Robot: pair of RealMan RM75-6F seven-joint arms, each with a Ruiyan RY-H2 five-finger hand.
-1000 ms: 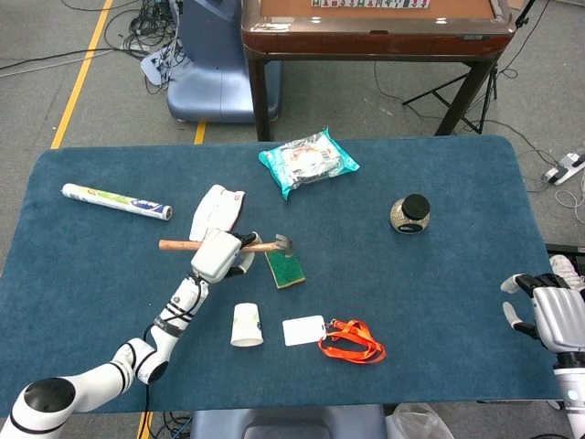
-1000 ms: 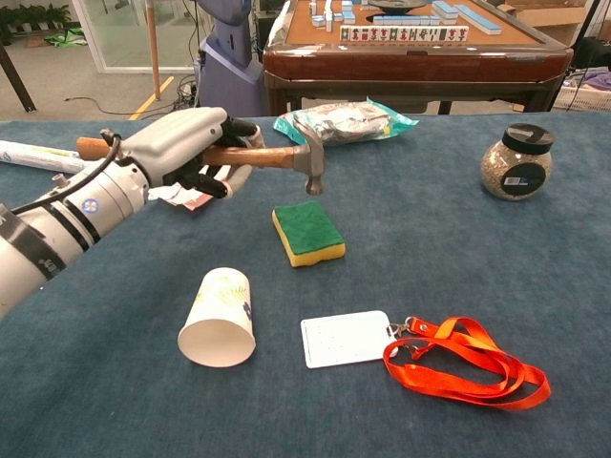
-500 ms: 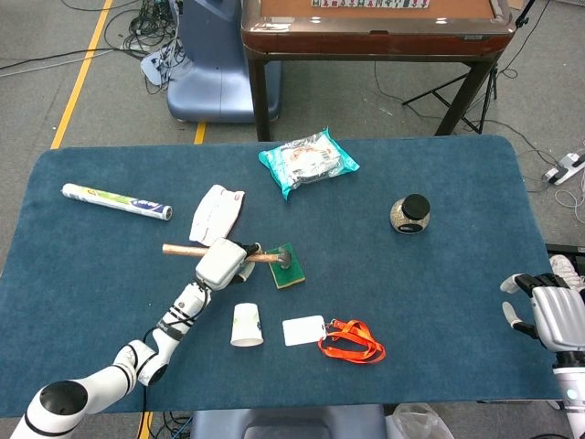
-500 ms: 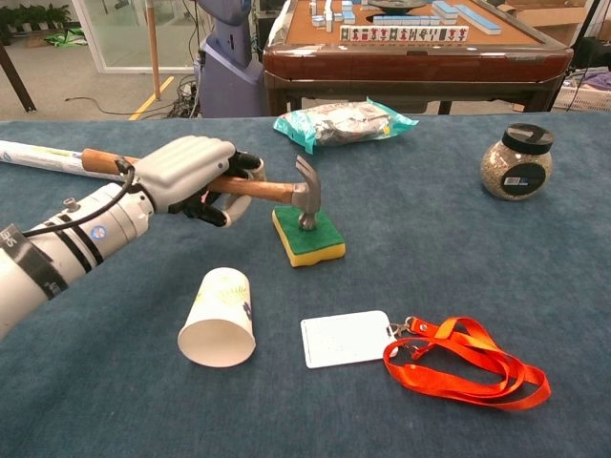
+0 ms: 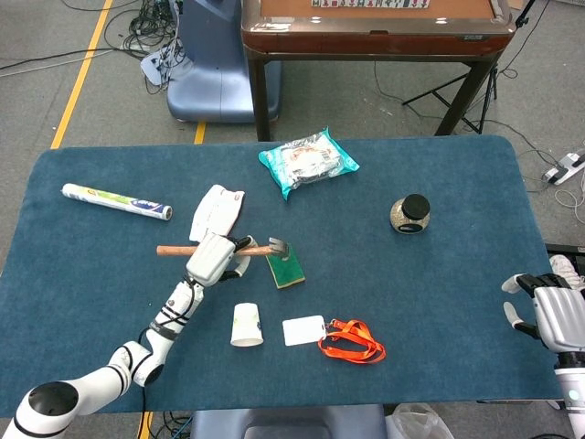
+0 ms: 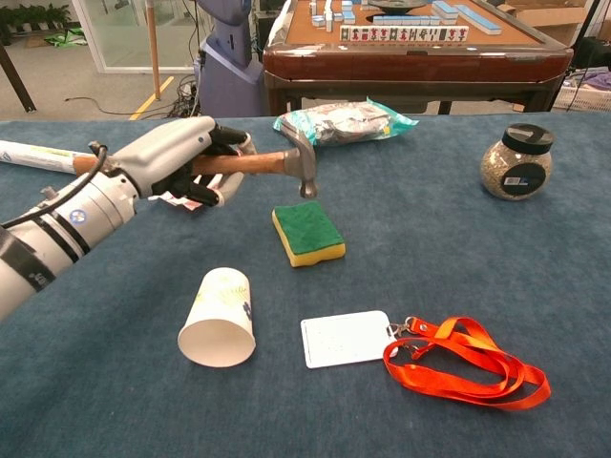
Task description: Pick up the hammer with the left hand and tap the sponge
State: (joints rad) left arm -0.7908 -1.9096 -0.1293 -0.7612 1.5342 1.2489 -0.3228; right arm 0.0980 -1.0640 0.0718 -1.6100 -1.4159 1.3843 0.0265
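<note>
My left hand (image 5: 211, 257) (image 6: 178, 155) grips the wooden handle of the hammer (image 5: 224, 249) (image 6: 270, 162). The hammer lies roughly level, its metal head raised above the sponge with a clear gap. The green and yellow sponge (image 5: 287, 267) (image 6: 307, 233) lies flat on the blue table just right of the hand. Off at the table's right front edge, my right hand (image 5: 547, 312) is open with nothing in it; only the head view shows it.
A paper cup (image 6: 221, 318) lies on its side in front of the sponge, beside a white card (image 6: 346, 338) with an orange lanyard (image 6: 468, 370). A teal packet (image 6: 342, 120), a dark-lidded jar (image 6: 516, 162), a white pouch (image 5: 217, 211) and a rolled tube (image 5: 115, 201) lie further back.
Half a second ago the hammer head was down on the sponge; my left hand has since lifted it clear. The right hand has not moved.
</note>
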